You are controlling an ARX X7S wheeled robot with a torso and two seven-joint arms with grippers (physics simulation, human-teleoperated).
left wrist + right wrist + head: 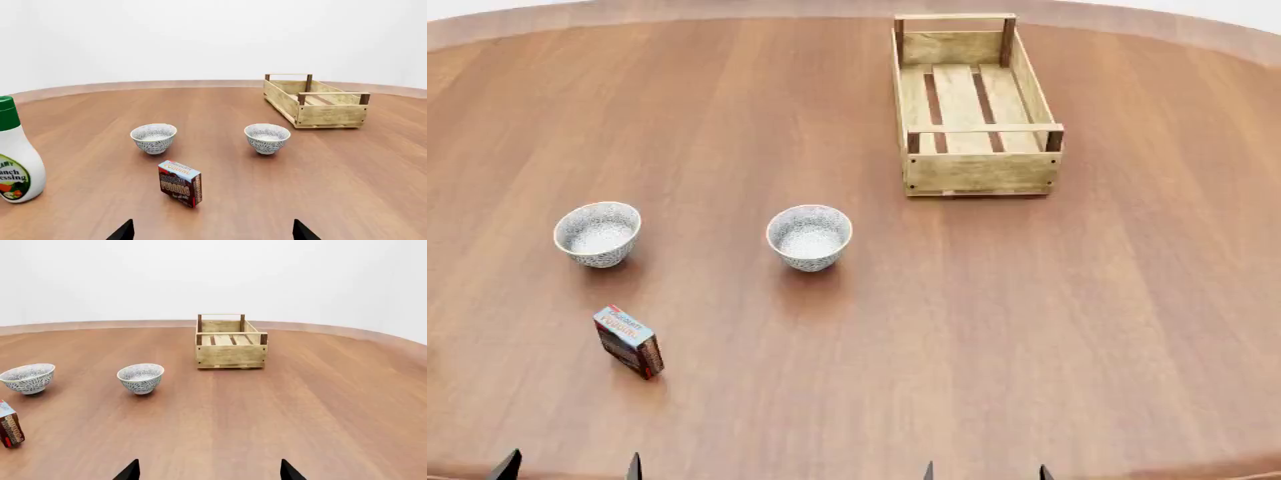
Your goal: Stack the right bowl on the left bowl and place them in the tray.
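Right bowl (pixel 810 236): patterned, upright, empty, standing on the wooden table (pixel 1068 330) near its middle. It lies ahead of both grippers and between them, well apart from each.

Left bowl (pixel 598 233): same pattern, upright, empty, level with the right bowl and apart from it, bare wood between the two. It stands ahead of the left gripper (pixel 567 467), well clear of it.

Tray (pixel 976 100): light-wood crate with slatted bottom and dark corner posts, empty, farther back on the table and to the right of the right bowl, its long side running away from the robot. Ahead of the right gripper (pixel 985 472), well apart.

Small box (pixel 630 341): red and blue, standing upright on its base, nearer the robot than the left bowl and just to that bowl's right. It is the nearest thing to the left gripper, not touching it.

Dressing bottle (pixel 15 150): white with green cap, upright, seen only in the left wrist view, off beside the left bowl's outer side.

Grippers: only the fingertips show, at the near table edge. Each pair stands spread wide, holding nothing.

Open room: bare wood around both bowls; wide bare stretch between right bowl and tray; the whole right near quarter of the table is bare. The curved far rim lies just behind the tray.
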